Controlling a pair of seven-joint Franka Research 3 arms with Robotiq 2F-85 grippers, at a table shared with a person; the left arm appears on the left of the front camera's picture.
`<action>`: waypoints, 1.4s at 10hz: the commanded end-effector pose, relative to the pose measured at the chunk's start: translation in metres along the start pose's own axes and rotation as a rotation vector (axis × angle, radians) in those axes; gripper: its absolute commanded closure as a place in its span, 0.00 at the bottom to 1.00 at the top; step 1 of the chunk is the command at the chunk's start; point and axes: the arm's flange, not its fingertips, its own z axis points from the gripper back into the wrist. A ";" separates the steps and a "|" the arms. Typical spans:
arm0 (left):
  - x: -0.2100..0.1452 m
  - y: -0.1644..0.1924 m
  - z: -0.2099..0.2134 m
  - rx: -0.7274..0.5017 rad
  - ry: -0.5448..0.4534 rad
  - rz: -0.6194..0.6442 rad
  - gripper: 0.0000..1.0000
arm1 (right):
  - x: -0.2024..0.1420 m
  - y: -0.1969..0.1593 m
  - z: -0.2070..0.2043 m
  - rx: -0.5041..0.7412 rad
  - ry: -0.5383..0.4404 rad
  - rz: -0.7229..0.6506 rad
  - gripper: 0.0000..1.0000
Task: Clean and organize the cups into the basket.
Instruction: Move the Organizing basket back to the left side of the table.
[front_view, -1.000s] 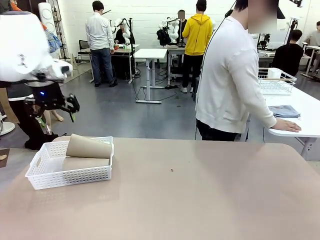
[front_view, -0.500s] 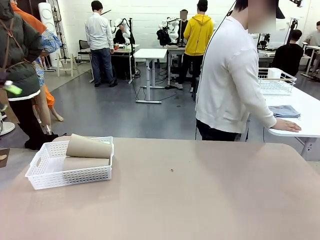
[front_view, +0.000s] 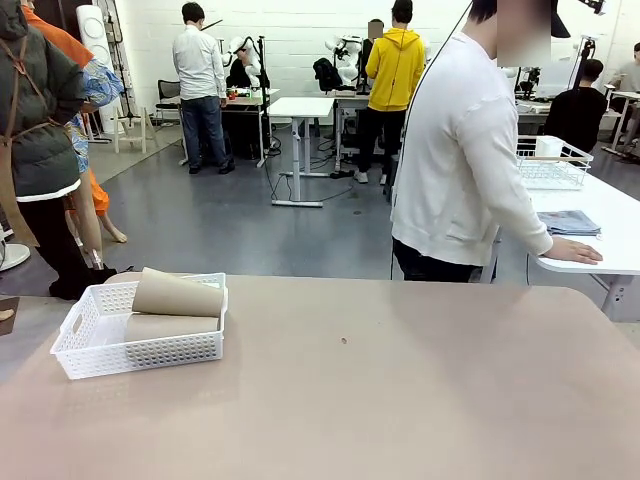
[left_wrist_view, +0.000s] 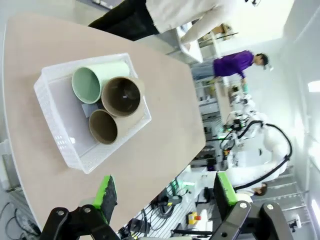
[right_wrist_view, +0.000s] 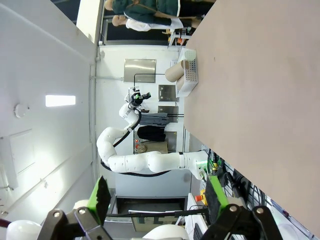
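From the front camera the basket (front_view: 140, 340) wall hides most of the lower tan cup (front_view: 165, 326), and the mint cup (left_wrist_view: 95, 80) sits behind the upper tan cup (front_view: 178, 294) so you can't see it there at all. In the left wrist view the left gripper (left_wrist_view: 165, 192) is chopped off at the bottom edge, knuckles and all. Same deal with the right gripper (right_wrist_view: 157, 197). In the right wrist view the basket is too tiny to count cups.

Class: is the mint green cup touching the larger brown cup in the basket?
Touching: the left wrist view shows the mint green cup pressed rim-to-rim against the larger brown cup.
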 end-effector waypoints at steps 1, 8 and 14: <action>0.002 0.013 0.017 -0.058 -0.047 0.024 0.00 | -0.002 0.001 -0.001 0.003 0.006 -0.003 0.00; -0.001 0.022 0.022 -0.080 -0.043 0.046 0.00 | -0.002 0.001 -0.001 0.003 0.006 -0.003 0.00; -0.001 0.022 0.022 -0.080 -0.043 0.046 0.00 | -0.002 0.001 -0.001 0.003 0.006 -0.003 0.00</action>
